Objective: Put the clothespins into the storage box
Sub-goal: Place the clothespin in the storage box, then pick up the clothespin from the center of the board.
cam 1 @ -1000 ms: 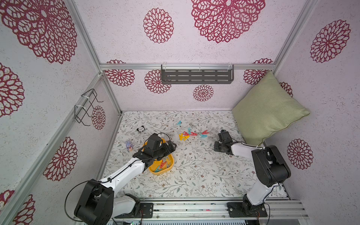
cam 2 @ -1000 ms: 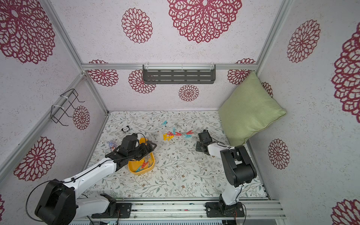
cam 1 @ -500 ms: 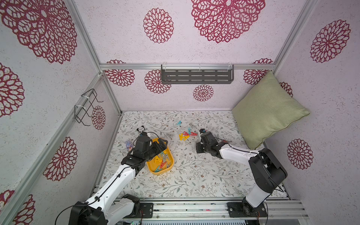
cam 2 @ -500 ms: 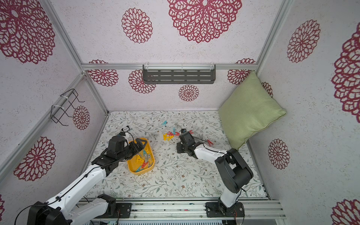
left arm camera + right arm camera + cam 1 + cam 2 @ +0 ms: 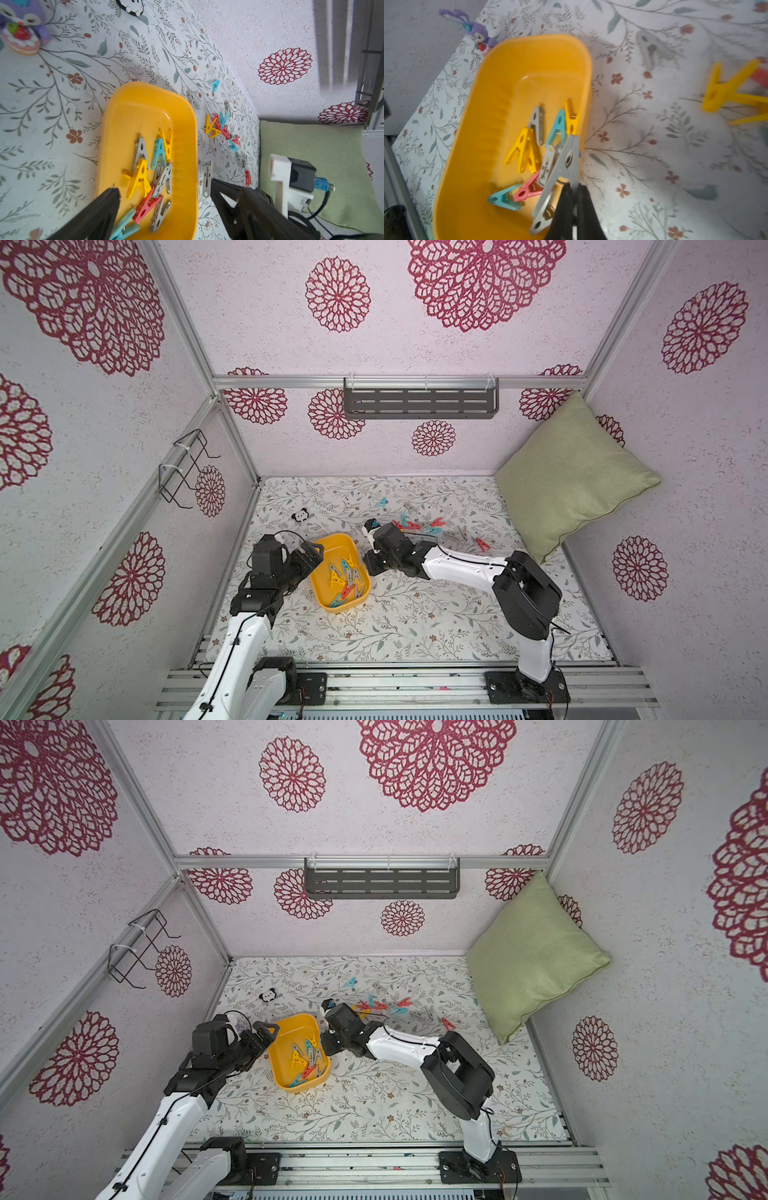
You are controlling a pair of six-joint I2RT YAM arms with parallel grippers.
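On the right gripper (image 5: 574,187), the fingers (image 5: 563,209) are seen pressed together on one leg of a grey clothespin (image 5: 563,164); the pin is carried out ahead of the tips, right at the long rim of the yellow storage box (image 5: 529,62); whether it hangs over the inside or just outside cannot be told. On the left gripper (image 5: 164,188), the fingers (image 5: 97,216) are spread wide and nothing is gripped between them; it is held at the box's opposite long side. Inside the box, a cluster of clothespins (image 5: 141,176) in yellow, teal, grey and red is gathered toward one end; the other end is left bare. The box is set on the floral table (image 5: 415,626), between the two grippers. Beyond it, more loose clothespins (image 5: 419,526) are scattered toward the green cushion (image 5: 569,477); a single teal one (image 5: 381,502) is seen apart, nearer the back wall. A purple plush figure (image 5: 478,34) is found beside the box; a panda toy (image 5: 300,515) lies further back.
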